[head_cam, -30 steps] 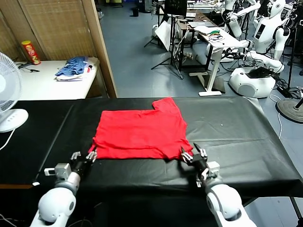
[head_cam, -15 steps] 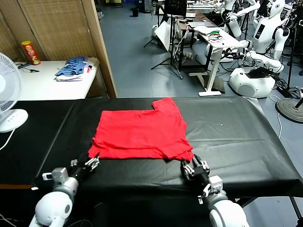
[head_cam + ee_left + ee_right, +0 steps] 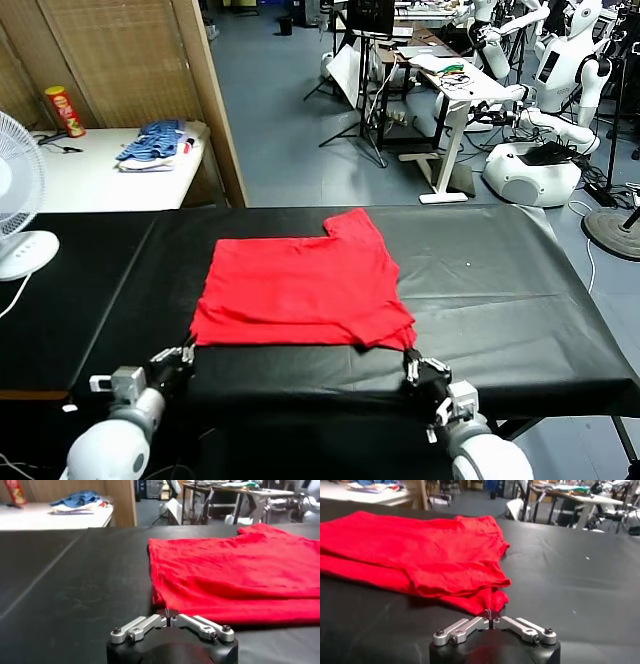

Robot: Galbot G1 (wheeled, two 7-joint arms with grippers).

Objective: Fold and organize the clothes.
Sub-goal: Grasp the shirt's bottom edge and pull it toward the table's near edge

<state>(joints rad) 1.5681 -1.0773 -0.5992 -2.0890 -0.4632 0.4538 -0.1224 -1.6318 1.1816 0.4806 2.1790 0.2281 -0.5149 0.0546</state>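
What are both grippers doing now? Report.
Left gripper: shut on the bright red soft-fabric T-shirt, near corner.
Right gripper: shut on its other near corner.

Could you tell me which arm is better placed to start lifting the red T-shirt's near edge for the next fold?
Probably the right. The right tool is shut on the red T-shirt's near corner, which visibly stretches to it. The left tool is shut at the other near corner, but a grip there is less clear.

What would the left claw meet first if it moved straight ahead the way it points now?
Probably the red T-shirt: the left claw is shut at its near corner, so going on would push into that folded edge.
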